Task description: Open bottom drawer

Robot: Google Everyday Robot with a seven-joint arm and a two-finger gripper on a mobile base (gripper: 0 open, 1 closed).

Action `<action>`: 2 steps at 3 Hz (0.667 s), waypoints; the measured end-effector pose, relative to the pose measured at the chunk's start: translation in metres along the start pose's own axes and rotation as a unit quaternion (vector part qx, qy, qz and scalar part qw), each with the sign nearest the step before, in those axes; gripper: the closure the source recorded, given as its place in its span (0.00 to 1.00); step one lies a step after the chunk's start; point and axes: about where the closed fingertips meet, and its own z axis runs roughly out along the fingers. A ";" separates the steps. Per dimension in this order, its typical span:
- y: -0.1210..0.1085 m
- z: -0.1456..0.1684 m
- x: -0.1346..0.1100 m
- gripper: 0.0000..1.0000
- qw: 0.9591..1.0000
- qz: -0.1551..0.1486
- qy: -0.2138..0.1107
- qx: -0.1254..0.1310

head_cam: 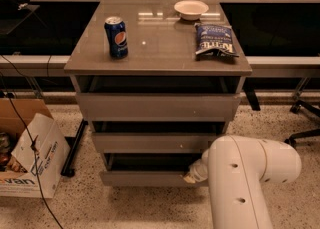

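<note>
Length of the bottom drawer (pixel 145 178), lowest front of the cabinet (pixel 160 53), runs left to right and ends at my gripper (pixel 192 175), set at its right corner, though I cannot tell its hold, with my arm (pixel 245 188) further right.

The blue can (pixel 116 37), at 8 o'clock on the cabinet top (pixel 160 55), bears the round red, white and blue Pepsi logo. The dark bag (pixel 215 40), at 4 o'clock on the same top, carries white lettering that looks like "Kettle". The box (pixel 35 160), on the floor at 8 o'clock from the cabinet, shows the letters "van" low on its front; its side print cannot be read. The gripper (pixel 192 175) sits at the 3 o'clock end of the bottom drawer (pixel 145 178).
</note>
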 end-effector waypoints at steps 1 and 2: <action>0.001 -0.001 -0.001 0.12 1.000 -0.003 0.000 0.000; 0.016 -0.007 -0.004 0.00 0.999 -0.036 -0.002 -0.010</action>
